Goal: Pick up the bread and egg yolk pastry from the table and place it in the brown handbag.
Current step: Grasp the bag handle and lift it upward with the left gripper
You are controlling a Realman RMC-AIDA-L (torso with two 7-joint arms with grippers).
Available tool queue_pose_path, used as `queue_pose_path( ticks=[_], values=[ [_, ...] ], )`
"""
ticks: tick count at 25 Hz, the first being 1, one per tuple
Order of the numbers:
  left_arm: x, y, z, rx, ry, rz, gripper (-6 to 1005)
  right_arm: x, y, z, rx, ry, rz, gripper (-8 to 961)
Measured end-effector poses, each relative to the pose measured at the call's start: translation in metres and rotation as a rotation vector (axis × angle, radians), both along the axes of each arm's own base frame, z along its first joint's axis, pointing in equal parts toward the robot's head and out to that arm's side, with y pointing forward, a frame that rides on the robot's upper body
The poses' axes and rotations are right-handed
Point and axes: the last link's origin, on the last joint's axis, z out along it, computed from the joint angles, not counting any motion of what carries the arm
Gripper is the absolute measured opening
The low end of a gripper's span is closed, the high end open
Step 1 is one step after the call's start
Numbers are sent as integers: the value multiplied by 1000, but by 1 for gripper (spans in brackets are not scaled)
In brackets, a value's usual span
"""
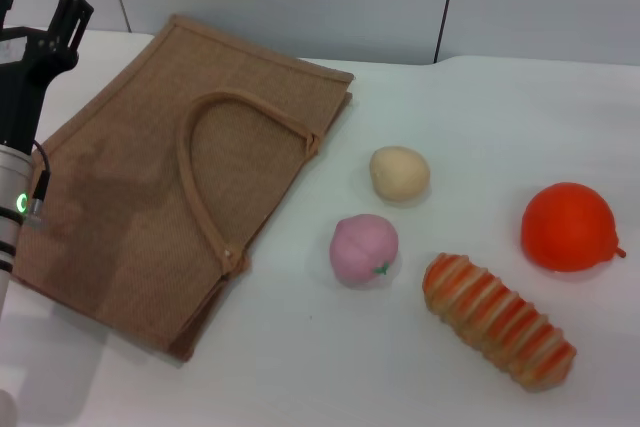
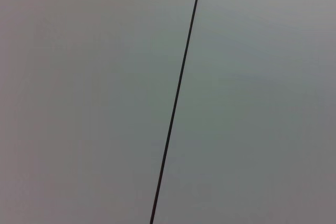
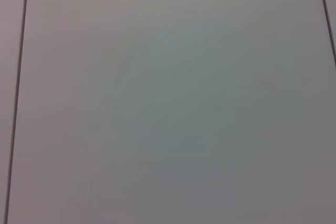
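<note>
Head view: brown handbag (image 1: 150, 197) lies flat across the left side of the white surface (image 1: 450, 107). Egg yolk pastry (image 1: 399, 173) sits mid-frame, pink ball (image 1: 364, 248) just below it. Bread (image 1: 497, 320) is lower right, orange fruit (image 1: 566, 227) above it. Left claw (image 1: 40, 22) is up in the upper-left corner, prongs spread, pinching nothing. Both wrist views only catch grey wall panels.

Pink peach (image 1: 364, 249), orange fruit (image 1: 566, 227)
</note>
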Motion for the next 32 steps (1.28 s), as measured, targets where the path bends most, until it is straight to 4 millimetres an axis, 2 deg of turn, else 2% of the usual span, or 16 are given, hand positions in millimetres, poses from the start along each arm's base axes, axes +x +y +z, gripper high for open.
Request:
queue_pose_path(
  ticks=[32],
  values=[
    [-3, 4, -1, -42, -36, 8, 879, -1, 4, -4, -33, -12, -3, 861]
  ],
)
